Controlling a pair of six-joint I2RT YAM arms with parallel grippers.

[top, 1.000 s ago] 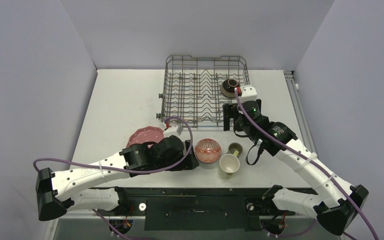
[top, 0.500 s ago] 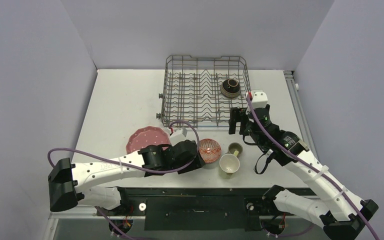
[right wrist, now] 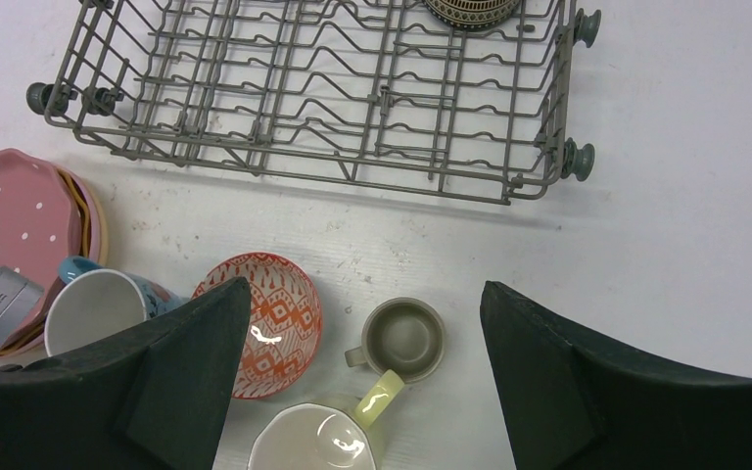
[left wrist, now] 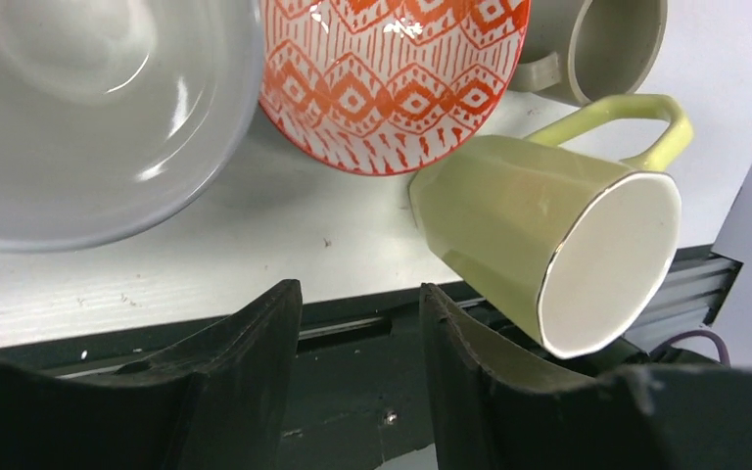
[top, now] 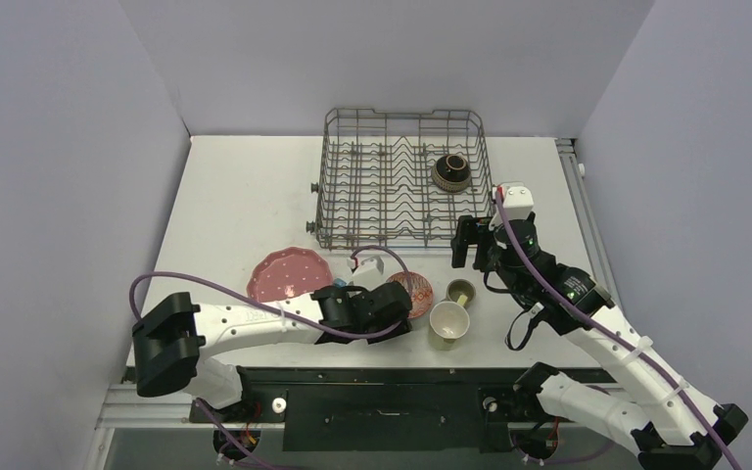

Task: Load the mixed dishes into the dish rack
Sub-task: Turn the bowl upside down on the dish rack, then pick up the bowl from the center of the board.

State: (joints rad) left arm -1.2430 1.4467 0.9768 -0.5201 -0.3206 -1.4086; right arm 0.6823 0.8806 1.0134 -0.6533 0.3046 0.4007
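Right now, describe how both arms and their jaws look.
The left arm and right arm each have white links, black joints and a trailing purple cable. A small white box sits at each wrist. The jaws are black, tapering wedges.

The top external camera sits high behind the arm bases, tilted down and forward, far enough to hold the whole table (top: pixel 225 196). The left wrist camera looks from close range over the near table edge at the pale-yellow mug (left wrist: pixel 509 225) and red patterned dish (left wrist: pixel 392 78). The right wrist camera hangs higher, facing down on the dish rack (right wrist: pixel 382 98). All three views share those two dishes.
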